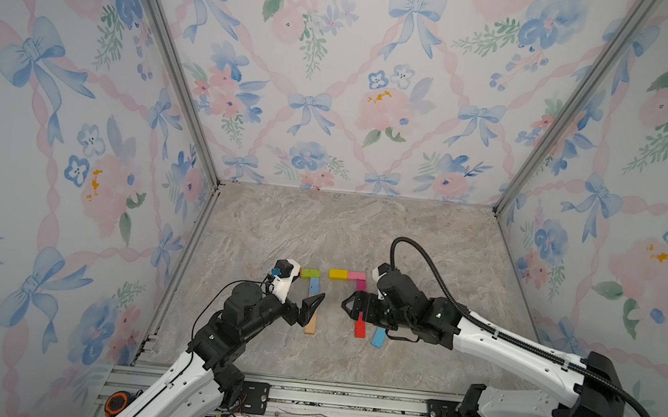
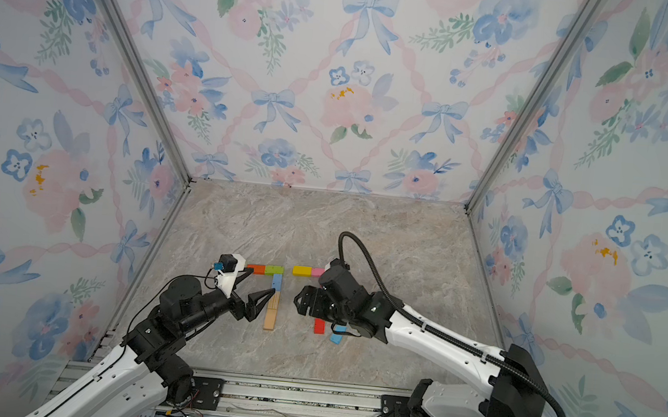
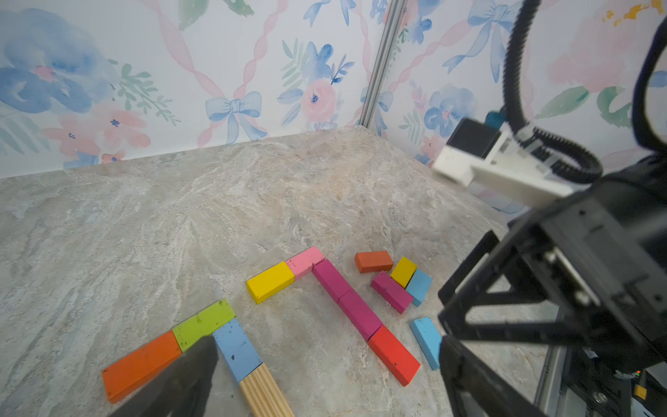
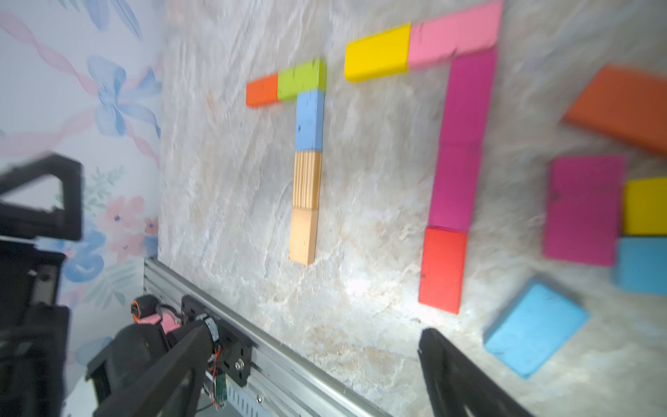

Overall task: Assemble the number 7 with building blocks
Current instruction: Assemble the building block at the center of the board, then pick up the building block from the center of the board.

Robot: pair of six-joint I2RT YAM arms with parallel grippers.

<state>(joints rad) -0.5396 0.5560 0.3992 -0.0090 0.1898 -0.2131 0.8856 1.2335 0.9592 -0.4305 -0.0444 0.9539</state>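
Two sevens of building blocks lie flat on the table. The left one has an orange [image 3: 140, 364] and green [image 3: 204, 321] bar, with a blue block [image 3: 236, 348] and plain wood [image 3: 265, 393] as its stem. The right one has a yellow [image 3: 270, 281] and pink [image 3: 306, 260] bar over a magenta [image 3: 359, 314] and red [image 3: 393, 355] stem. My left gripper [image 1: 312, 310] hangs open and empty over the left stem. My right gripper [image 1: 345, 307] is open and empty beside the right stem, and its arm hides much of the magenta part in both top views.
Loose blocks lie right of the right seven: orange [image 3: 373, 260], yellow [image 3: 403, 271], magenta [image 3: 391, 291], blue [image 3: 419, 287], and a light blue one [image 3: 427, 341] apart near the red block. The metal rail [image 4: 288, 364] runs along the table's front edge. Patterned walls close three sides.
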